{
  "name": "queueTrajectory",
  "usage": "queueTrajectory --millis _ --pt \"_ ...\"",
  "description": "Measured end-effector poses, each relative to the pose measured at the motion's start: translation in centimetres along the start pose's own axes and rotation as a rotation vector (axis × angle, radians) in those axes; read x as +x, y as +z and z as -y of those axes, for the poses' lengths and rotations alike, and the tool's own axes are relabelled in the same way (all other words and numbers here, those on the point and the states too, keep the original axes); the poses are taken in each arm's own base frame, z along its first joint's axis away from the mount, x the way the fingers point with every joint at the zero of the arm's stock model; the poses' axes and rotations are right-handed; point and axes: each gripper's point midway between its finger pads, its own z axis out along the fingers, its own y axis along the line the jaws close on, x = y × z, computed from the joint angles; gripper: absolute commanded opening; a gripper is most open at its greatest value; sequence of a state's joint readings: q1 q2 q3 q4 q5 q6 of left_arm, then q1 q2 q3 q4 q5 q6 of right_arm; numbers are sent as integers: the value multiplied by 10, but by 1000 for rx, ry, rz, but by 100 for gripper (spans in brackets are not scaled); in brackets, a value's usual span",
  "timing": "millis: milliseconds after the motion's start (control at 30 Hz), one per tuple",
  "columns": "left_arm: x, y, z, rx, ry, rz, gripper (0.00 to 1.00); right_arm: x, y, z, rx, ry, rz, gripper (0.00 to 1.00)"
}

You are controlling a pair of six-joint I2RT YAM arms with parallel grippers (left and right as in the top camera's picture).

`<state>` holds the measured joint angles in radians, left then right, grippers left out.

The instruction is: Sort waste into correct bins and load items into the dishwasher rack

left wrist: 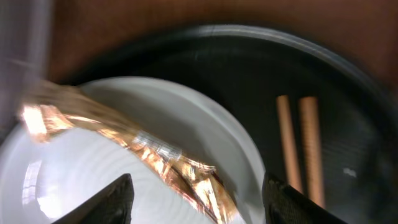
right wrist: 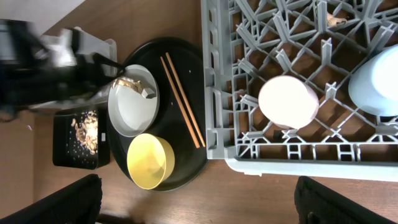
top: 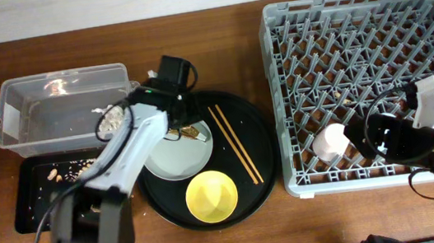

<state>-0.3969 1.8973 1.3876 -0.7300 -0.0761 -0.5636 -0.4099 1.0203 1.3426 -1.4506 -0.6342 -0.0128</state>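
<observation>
You've got the gold wrapper point(left wrist: 155, 155) lying crinkled across the grey plate point(left wrist: 186, 118). Yellow bowl point(top: 211, 197) sits upright just in front of it, 2 chopsticks point(top: 235, 144) side by side to the plate's right. Pink cup point(right wrist: 287, 101) & blue cup point(right wrist: 376, 81) sit among the pegs of the rack point(top: 279, 89). Scraps point(top: 69, 169) are in the black tray point(top: 21, 212), next to the clear tub point(top: 6, 122).

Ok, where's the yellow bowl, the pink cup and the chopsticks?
Small round yellow bowl point(top: 212, 197): overhead view, centre of its inside.
Pale pink cup point(right wrist: 288, 101): right wrist view, middle of its round face.
Two thin wooden chopsticks point(top: 235, 145): overhead view, midway along them.
</observation>
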Motion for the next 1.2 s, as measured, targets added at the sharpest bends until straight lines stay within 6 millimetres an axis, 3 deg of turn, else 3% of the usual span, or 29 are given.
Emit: queueTrajectory --millis 33,100,167,333,433,500,533,567,633,667,700,733,800,833,900,967,1000,1067,1167,1200 --pt "6 16 0 -13 -6 -27 43 0 0 0 0 1 -1 99" --pt "20 40 -3 -35 -15 -87 4 1 0 0 0 3 -3 99" --pt "28 51 -6 -54 -21 -118 0 2 0 0 0 5 -7 99" --pt "38 38 -7 -48 -18 -176 0 2 0 0 0 6 -9 99" --pt "26 -5 -8 -48 12 -138 0 2 0 0 0 7 -9 99" --pt "-14 -61 -13 -52 11 41 0 3 0 0 0 7 -10 99" --pt "-27 -73 -22 -87 7 100 0 3 0 0 0 7 -10 99" --pt "-54 -112 -42 -93 -50 225 0 3 0 0 0 7 -10 99" --pt "-82 -132 -74 -147 -108 325 1 3 0 0 0 7 -10 99" --pt "-91 -133 -86 -170 -128 350 17 3 0 0 0 7 -10 99" --pt "-102 -126 -109 -212 -157 360 69 3 0 0 0 7 -10 99" --pt "-110 -108 -131 -251 -162 335 86 3 0 0 0 5 -10 99" --pt "-101 -68 -151 -238 -126 205 84 3 0 1 4 -11 -10 99" --pt "-91 -60 -153 -219 -108 146 81 2 0 3 17 -15 -10 99" --pt "-72 -63 -147 -187 -54 59 78 2 0 7 43 -20 -9 99" --pt "-54 -94 -124 -150 39 16 84 2 0 10 55 -20 -11 99" --pt "-49 -118 -107 -122 86 45 96 2 1 11 58 -18 -15 99" --pt "-33 -195 -66 -17 196 183 99 1 4 13 61 -6 -29 99" --pt "4 -277 -56 72 270 328 99 -2 11 19 61 16 -60 99" --pt "12 -294 -55 98 281 368 99 -3 14 21 61 26 -75 99"
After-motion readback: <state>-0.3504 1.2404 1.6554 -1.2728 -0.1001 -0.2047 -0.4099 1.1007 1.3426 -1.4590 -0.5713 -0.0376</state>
